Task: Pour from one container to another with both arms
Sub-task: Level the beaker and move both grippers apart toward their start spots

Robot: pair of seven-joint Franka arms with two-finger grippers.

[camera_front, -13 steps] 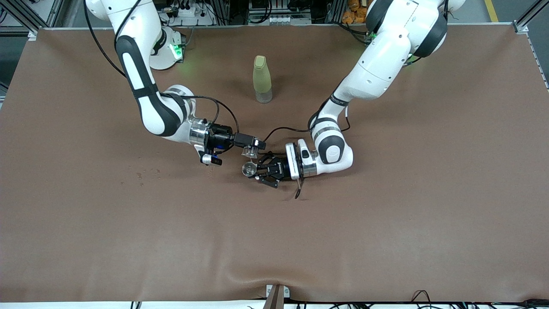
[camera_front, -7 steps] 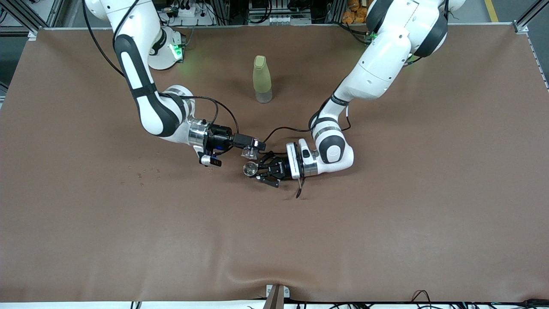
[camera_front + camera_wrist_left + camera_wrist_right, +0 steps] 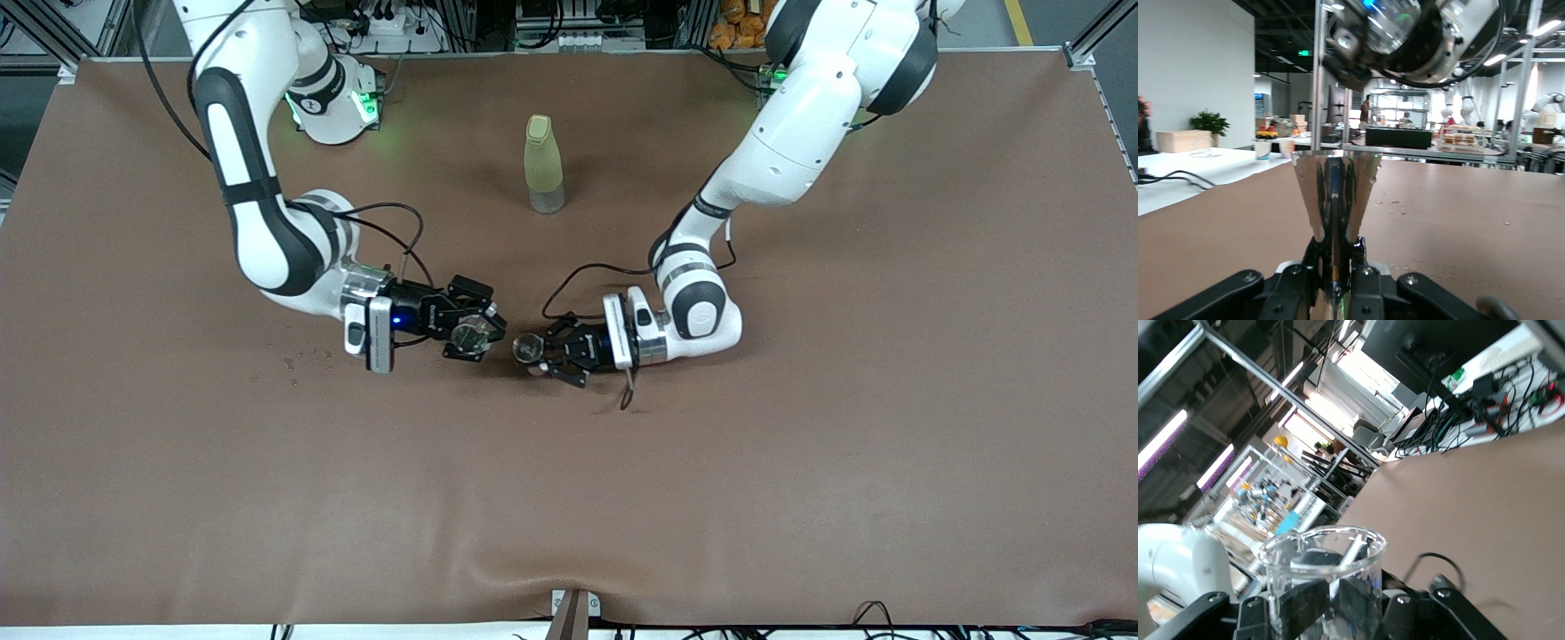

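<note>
The small clear glass cup (image 3: 468, 335) is held high over the middle of the brown table, mouth up, with my right gripper (image 3: 472, 334) shut on it. In the right wrist view the cup (image 3: 1323, 570) stands between the black fingers (image 3: 1301, 607) of that gripper (image 3: 1328, 603). Beside it, toward the left arm's end, the silver jigger (image 3: 531, 347) is upright with my left gripper (image 3: 535, 349) shut on it. The left wrist view shows the jigger's upper cone (image 3: 1333, 190) rising from my left gripper (image 3: 1335, 260), which pinches its narrow waist. A small gap separates cup and jigger.
A tall yellow-green bottle (image 3: 543, 164) stands upright farther from the front camera than both grippers. Small dark specks (image 3: 298, 360) lie on the brown mat (image 3: 800, 462) toward the right arm's end. A black cable (image 3: 578, 276) loops by the left wrist.
The right arm has drawn back from over the jigger toward its own end, and its wrist has turned so the cup went from tipped to mouth up. The left gripper with the jigger barely shifted.
</note>
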